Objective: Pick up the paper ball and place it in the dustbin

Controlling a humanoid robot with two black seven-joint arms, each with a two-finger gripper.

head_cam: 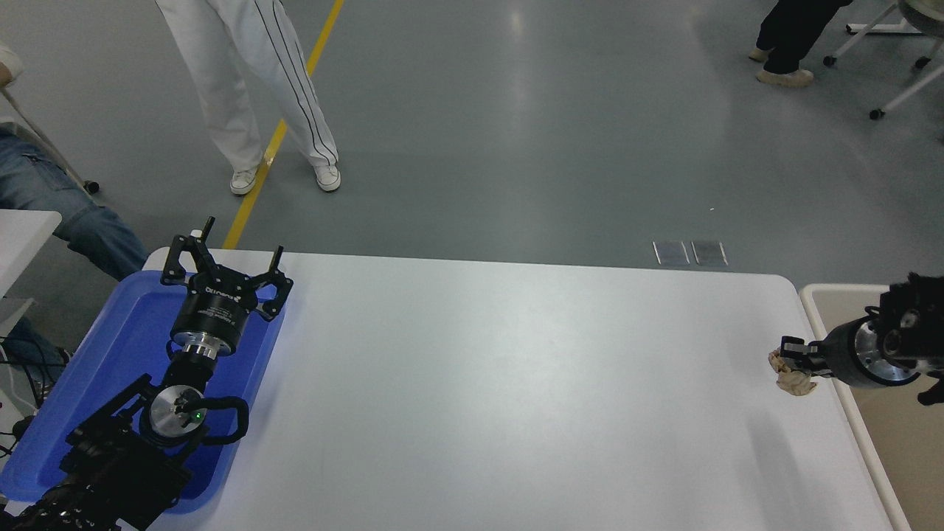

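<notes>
The paper ball (793,378), a small crumpled tan wad, is held in my right gripper (794,355), which is shut on it above the table's right edge. The right arm comes in from the right edge, over the dustbin (830,295), a cream-white bin with a beige inside, standing just right of the table. The ball hangs close to the bin's left rim, still over the table side. My left gripper (225,254) is open and parked over the blue tray at the lower left.
A shallow blue tray (129,324) lies at the table's left end under the left arm. The white table (479,383) spans the middle. People's legs stand on the grey floor beyond the far edge, at top left and top right.
</notes>
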